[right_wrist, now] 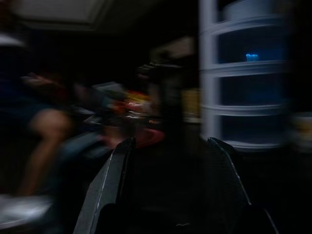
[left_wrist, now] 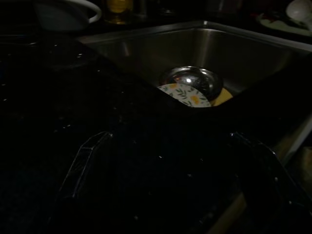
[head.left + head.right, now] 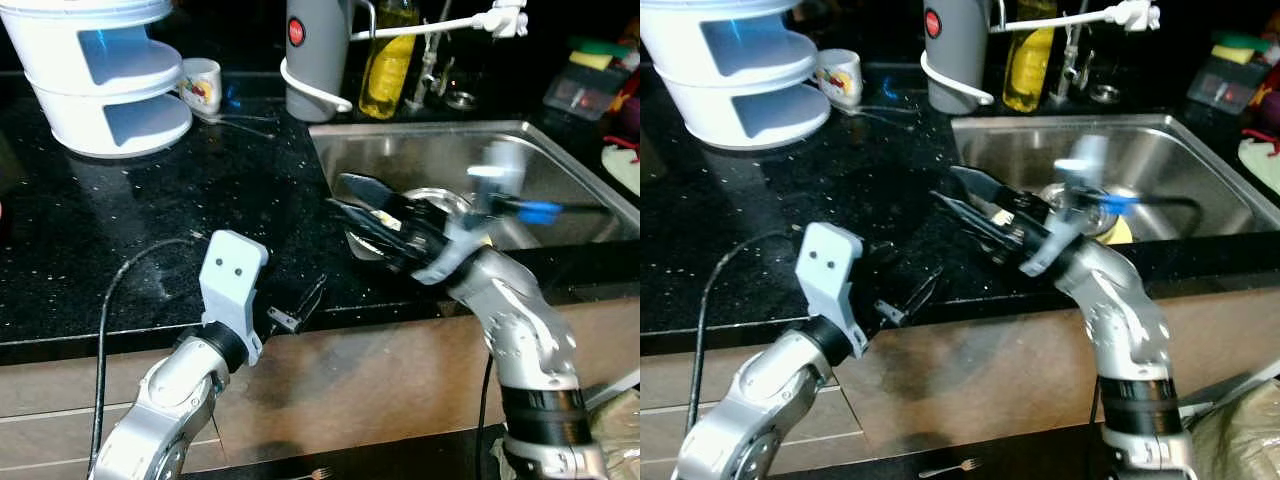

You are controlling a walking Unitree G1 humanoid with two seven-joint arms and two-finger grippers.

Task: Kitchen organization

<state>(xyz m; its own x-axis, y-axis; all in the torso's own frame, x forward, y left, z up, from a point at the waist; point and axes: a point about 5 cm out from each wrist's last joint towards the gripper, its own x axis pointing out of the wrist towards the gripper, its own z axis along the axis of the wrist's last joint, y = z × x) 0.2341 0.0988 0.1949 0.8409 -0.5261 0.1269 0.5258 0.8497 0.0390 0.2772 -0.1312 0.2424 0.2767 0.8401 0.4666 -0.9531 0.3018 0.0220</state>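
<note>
My right gripper [image 3: 342, 193] hangs open over the front left corner of the steel sink [image 3: 420, 128], its fingers pointing left toward the counter, with nothing between them. The right wrist view is blurred. In the sink lie a metal bowl [image 2: 192, 80], a leaf-patterned plate [image 2: 187, 95] and something yellow [image 2: 222, 97]. My left gripper [image 3: 298, 305] is low at the front edge of the black granite counter [image 3: 150, 200], open and empty, aimed toward the sink.
At the back of the counter stand a white tiered rack [image 3: 100, 70], a mug [image 3: 203, 84], a grey jug [image 3: 315, 60] and an oil bottle [image 3: 388, 60]. A white tap [image 3: 440, 25] reaches over the sink. A fork [image 3: 950, 467] lies on the floor.
</note>
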